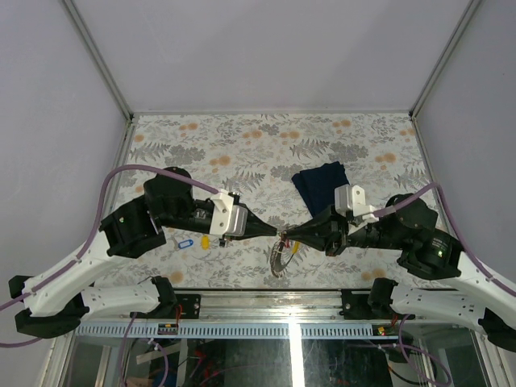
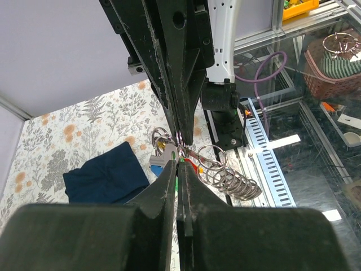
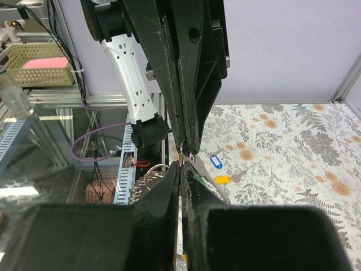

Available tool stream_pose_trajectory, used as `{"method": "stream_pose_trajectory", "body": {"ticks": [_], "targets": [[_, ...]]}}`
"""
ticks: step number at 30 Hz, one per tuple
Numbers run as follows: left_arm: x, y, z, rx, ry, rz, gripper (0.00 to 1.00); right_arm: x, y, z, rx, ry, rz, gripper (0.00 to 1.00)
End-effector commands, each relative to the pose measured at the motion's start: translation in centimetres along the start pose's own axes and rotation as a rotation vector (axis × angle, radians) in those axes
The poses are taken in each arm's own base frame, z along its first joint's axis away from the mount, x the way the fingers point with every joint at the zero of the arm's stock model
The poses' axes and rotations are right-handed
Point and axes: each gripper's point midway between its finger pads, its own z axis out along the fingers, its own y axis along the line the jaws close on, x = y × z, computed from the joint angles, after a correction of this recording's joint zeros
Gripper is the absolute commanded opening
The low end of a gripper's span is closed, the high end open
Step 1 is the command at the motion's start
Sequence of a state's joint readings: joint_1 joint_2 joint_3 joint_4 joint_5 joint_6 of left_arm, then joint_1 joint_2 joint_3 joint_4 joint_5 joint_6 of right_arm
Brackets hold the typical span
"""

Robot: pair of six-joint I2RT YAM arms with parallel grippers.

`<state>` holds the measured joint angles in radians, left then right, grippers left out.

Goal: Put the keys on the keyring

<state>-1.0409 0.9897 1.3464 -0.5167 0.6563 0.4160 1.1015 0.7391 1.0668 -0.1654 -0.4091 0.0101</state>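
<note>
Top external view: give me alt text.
The black left gripper and right gripper meet tip to tip over a silvery metal keyring at the floral table's near edge. A blue-tagged key and a yellow-tagged key lie left, a navy cloth behind.

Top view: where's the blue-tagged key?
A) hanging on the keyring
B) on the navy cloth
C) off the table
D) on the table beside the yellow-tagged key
D: the blue-tagged key lies on the table right next to the yellow-tagged key, apart from the navy cloth.
</note>
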Motion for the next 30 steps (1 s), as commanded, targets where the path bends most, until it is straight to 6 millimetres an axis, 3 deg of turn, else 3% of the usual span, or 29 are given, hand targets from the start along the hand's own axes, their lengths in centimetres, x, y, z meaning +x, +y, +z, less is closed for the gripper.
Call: {"method": "stream_pose_trajectory", "body": {"ticks": [1,15,30], "targets": [[-1.3,0.2,0.0,-0.018,-0.055,0.024,0.00,-4.5,-0.6,-0.5,0.052,-0.181,-0.031,0.00],[-0.8,0.3,0.0,-0.031,-0.057,0.020,0.00,-6.1,-0.8,-1.1,0.083,-0.287,-0.017,0.00],[-1.2,0.3,0.8,-0.014,-0.108,0.013,0.01,-6.9,-2.8,-1.5,0.187,-0.476,0.069,0.00]]}}
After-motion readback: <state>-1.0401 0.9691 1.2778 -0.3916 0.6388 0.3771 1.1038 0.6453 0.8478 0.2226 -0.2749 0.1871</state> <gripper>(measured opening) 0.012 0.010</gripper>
